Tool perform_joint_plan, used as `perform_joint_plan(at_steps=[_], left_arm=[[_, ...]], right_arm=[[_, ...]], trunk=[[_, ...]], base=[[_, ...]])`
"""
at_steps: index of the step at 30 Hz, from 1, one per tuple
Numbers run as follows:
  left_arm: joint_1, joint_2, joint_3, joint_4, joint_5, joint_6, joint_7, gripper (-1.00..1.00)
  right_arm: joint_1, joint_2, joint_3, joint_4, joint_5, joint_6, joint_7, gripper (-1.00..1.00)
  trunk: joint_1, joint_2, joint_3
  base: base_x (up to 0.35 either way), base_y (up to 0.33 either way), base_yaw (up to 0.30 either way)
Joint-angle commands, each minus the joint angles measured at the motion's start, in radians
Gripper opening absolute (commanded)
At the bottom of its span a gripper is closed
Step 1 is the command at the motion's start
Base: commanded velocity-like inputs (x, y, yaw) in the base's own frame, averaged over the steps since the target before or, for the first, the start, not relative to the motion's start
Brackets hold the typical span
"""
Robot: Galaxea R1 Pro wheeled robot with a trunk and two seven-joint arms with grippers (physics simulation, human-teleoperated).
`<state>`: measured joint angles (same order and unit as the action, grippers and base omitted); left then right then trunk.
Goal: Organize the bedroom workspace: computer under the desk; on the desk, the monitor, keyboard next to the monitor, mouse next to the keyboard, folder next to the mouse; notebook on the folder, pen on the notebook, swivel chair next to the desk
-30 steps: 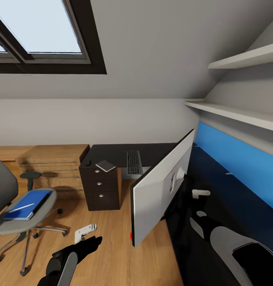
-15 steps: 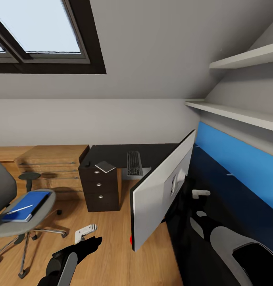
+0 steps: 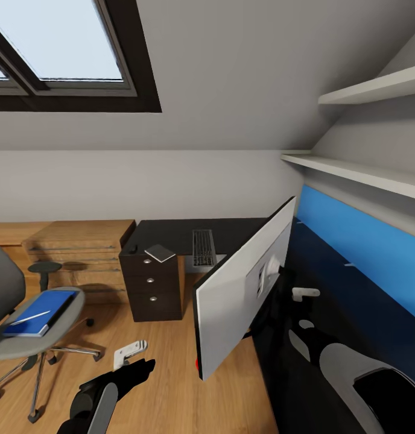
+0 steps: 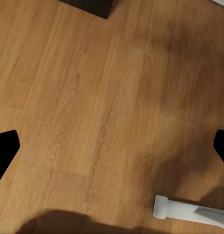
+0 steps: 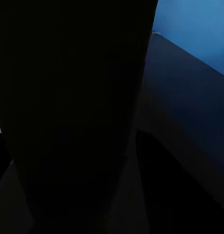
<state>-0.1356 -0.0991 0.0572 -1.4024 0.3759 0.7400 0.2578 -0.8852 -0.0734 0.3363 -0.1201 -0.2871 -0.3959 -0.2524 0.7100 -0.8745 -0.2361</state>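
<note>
Still on the monitor (image 3: 240,295), tipped hard over the edge of the desk (image 3: 171,232). Lower corner out a shade further toward seven o'clock than a second ago, white back facing the camera, base hidden. Reads as a reposition in mid-move, so not yet settled upright on the glossy top. Nothing else shifted.

Right arm (image 3: 352,374) in from five o'clock and reaching behind the screen. Right gripper lost in blackness up close, so cannot tell how wide it stands or whether it has hold of anything. Left gripper (image 4: 112,148) spread wide over bare floor (image 4: 92,97), holding nothing.

Keyboard (image 3: 203,247) already lying on the desk, at eleven o'clock of the monitor. Grey notebook (image 3: 160,252) just at nine o'clock of it, above the drawer unit (image 3: 152,289), all three drawers shut.

Swivel chair (image 3: 32,337) way out at eight o'clock, well apart from the desk. On the seat, the blue folder (image 3: 41,310), with the white pen (image 3: 32,315) resting across it. Both yet to travel.
</note>
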Motion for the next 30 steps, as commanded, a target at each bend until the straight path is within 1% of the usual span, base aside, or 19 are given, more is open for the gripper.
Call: perform_joint_plan(at_steps=[1, 21, 26, 30], left_arm=[[-0.001, -0.001, 0.001, -0.001, 0.011, 0.004, 0.007, 1.00], [-0.001, -0.002, 0.001, -0.001, 0.011, 0.004, 0.006, 1.00], [-0.001, -0.002, 0.001, -0.001, 0.011, 0.004, 0.006, 1.00], [-0.001, -0.002, 0.001, 0.000, 0.011, 0.004, 0.006, 1.00]], right_arm=[[0.000, 0.000, 0.020, 0.002, -0.015, 0.000, 0.001, -1.00], [0.000, 0.000, 0.020, 0.002, -0.015, 0.000, 0.001, -1.00], [0.000, -0.001, 0.021, 0.002, -0.015, 0.000, 0.001, -1.00], [0.000, -0.002, 0.021, 0.002, -0.015, 0.000, 0.001, -1.00]], trunk=[[0.000, -0.001, -0.002], [0.000, -0.001, -0.002], [0.000, -0.001, -0.002], [0.000, -0.001, -0.002]], base=[[0.000, 0.000, 0.000], [0.000, 0.000, 0.000], [-0.092, 0.000, 0.000], [-0.212, 0.000, 0.000]])
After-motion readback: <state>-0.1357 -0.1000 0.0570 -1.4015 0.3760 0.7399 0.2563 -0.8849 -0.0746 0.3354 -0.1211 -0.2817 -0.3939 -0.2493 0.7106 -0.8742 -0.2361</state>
